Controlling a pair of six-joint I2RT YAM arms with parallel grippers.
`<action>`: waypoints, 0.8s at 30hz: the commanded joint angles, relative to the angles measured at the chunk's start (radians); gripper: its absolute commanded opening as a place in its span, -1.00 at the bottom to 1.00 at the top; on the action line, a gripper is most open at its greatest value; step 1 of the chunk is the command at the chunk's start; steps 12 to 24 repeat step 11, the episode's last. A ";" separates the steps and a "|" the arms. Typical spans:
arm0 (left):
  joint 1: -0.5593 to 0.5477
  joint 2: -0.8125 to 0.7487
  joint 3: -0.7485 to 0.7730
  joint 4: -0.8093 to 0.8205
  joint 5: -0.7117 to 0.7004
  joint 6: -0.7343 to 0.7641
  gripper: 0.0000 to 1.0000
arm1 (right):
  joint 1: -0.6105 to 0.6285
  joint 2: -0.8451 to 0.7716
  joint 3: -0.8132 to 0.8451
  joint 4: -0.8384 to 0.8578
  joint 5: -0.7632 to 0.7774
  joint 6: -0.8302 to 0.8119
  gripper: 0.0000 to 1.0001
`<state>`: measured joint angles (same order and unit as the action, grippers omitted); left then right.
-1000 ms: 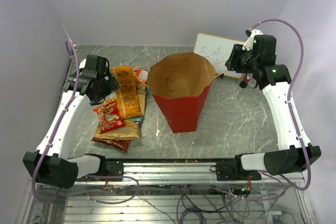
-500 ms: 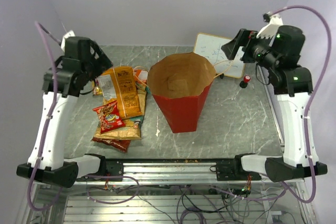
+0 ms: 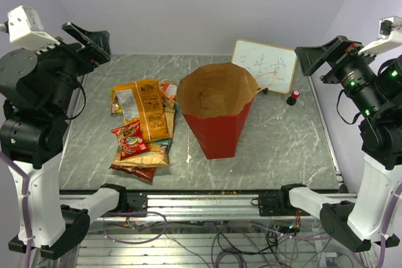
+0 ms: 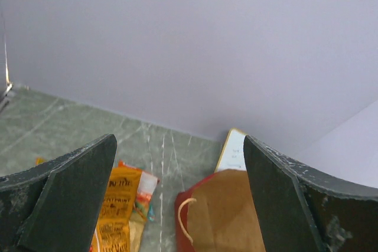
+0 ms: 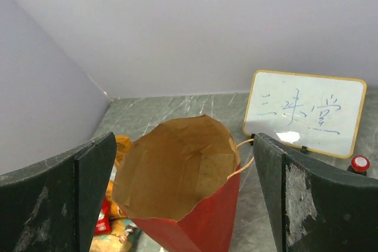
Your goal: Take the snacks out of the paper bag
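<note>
Grey-green marbled table (image 3: pixel 286 145), lilac walls round it. Small whiteboard (image 3: pixel 264 65) propped at far right – blue scribbles, tan frame. Red-capped marker (image 3: pixel 293 97) just beside its right end, cap up. Tangle of cables (image 3: pixel 220 243) below the table's near edge.

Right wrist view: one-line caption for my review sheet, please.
Open right gripper frames the standing red paper bag, mouth open, whiteboard and red-capped marker behind it, snacks beside.
</note>
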<state>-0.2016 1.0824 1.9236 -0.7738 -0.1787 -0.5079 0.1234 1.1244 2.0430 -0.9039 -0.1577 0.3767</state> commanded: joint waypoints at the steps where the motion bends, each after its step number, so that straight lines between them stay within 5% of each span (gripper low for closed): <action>1: 0.005 0.027 0.045 0.016 0.025 0.081 0.99 | -0.002 0.046 0.031 -0.113 0.089 0.052 1.00; 24: 0.005 0.042 0.027 0.003 0.051 0.085 0.98 | -0.002 0.017 -0.112 -0.044 0.029 0.106 1.00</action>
